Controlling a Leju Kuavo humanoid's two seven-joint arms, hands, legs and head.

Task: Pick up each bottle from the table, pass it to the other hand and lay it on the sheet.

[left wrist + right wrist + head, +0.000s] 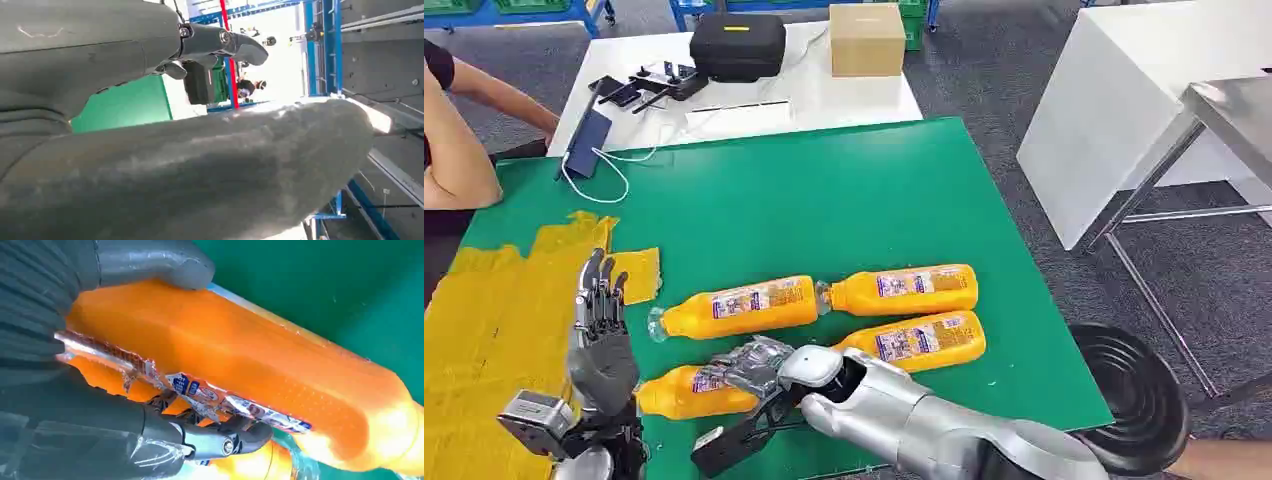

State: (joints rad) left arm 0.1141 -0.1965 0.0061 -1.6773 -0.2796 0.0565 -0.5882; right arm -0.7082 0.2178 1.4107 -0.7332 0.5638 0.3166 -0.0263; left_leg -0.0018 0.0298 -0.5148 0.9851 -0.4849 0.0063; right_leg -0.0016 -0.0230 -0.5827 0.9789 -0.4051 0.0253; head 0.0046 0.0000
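Several orange bottles lie on the green table (pixel 824 200). My right hand (pixel 749 370) grips the nearest bottle (pixel 686 393) around its label, low over the table near the front edge. In the right wrist view the thumb (pixel 150 262) and dark fingers (pixel 220 439) wrap that bottle (pixel 260 375). Three more bottles lie beyond: one in the middle (pixel 734 307), one at the far right (pixel 904 290), one just right of my wrist (pixel 921 340). My left hand (pixel 602 330) stands upright with fingers (pixel 220 42) extended and holds nothing, at the edge of the yellow sheet (pixel 494 320).
A person's arm (pixel 459 150) rests at the table's left edge. Behind stands a white table with a black case (pixel 737 45), a cardboard box (pixel 867 38), a tablet (pixel 587 143) and a controller (pixel 664 80). A black round stool (pixel 1139 395) sits at the right.
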